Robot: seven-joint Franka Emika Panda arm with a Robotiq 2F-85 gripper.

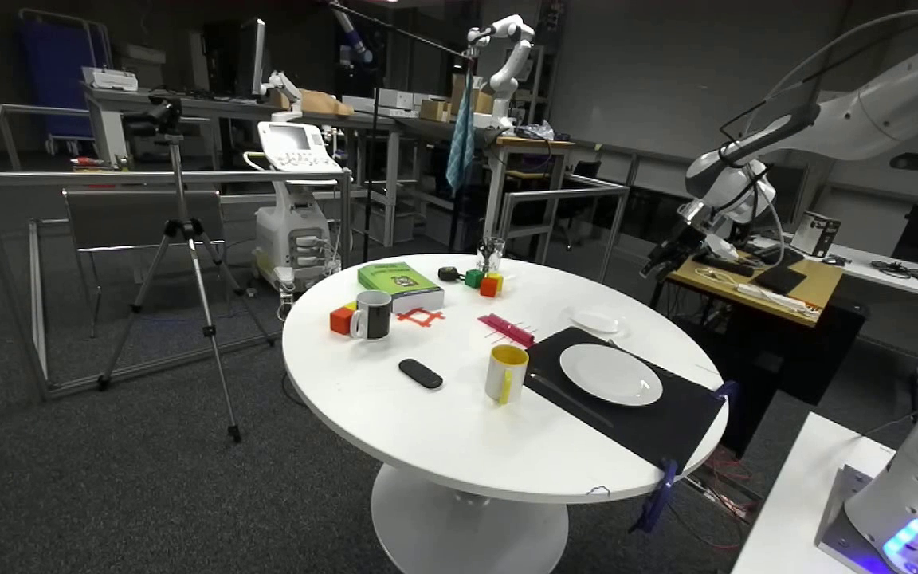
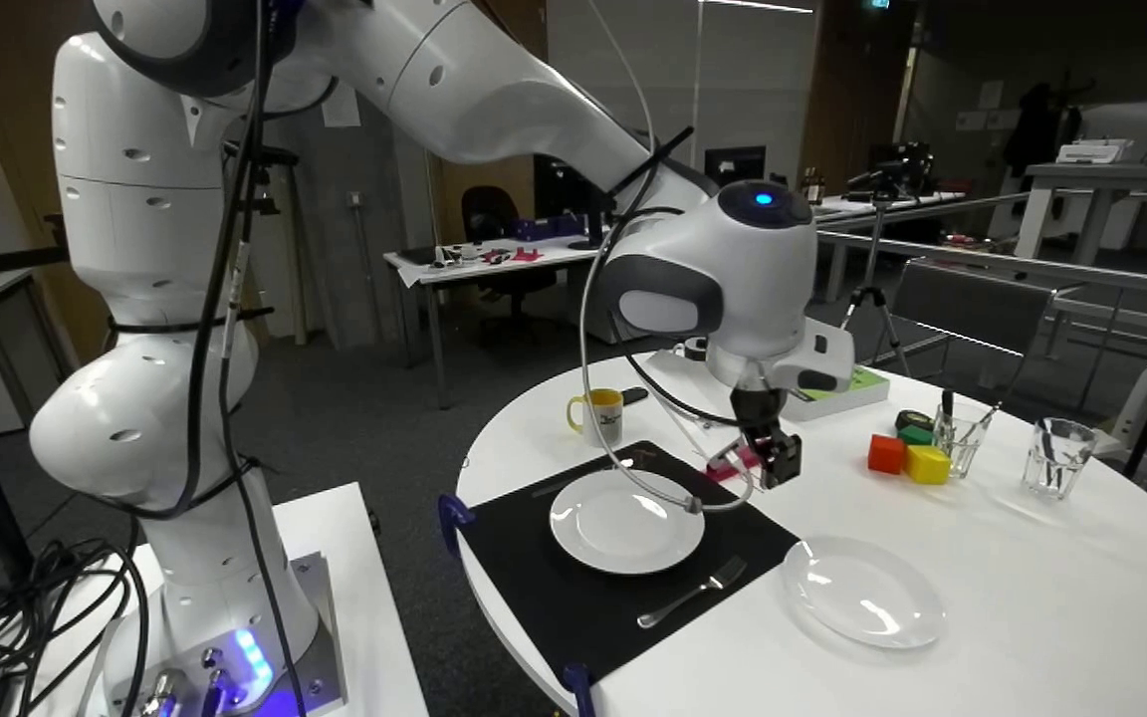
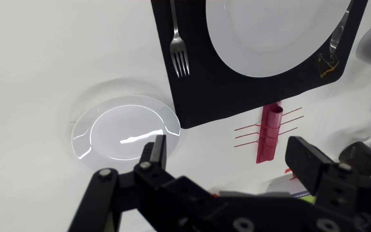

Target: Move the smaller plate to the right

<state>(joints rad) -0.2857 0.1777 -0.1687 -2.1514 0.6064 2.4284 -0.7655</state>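
Note:
The smaller plate [image 2: 862, 595] is white, round and shallow. It lies flat on the white table just off the black placemat, and shows in both exterior views [image 1: 596, 321]. In the wrist view the smaller plate [image 3: 124, 129] is at left centre, its lower right edge partly behind a finger. The larger white plate [image 2: 626, 523] lies on the placemat; it shows at the top of the wrist view [image 3: 269, 35]. My gripper [image 3: 226, 143] is open and empty, its fingers wide apart. In an exterior view the gripper [image 2: 781, 463] hangs above the table, apart from both plates.
A fork [image 2: 693, 592] lies on the placemat [image 2: 534, 597] between the plates. A pink holder with thin rods [image 3: 271, 133] lies below the gripper. A yellow-white mug [image 1: 507, 373], dark mug [image 1: 373, 315], book [image 1: 402, 287], coloured cubes [image 2: 907, 458] and glasses [image 2: 1056, 458] stand around. Blue clamps [image 1: 658, 496] hold the edge.

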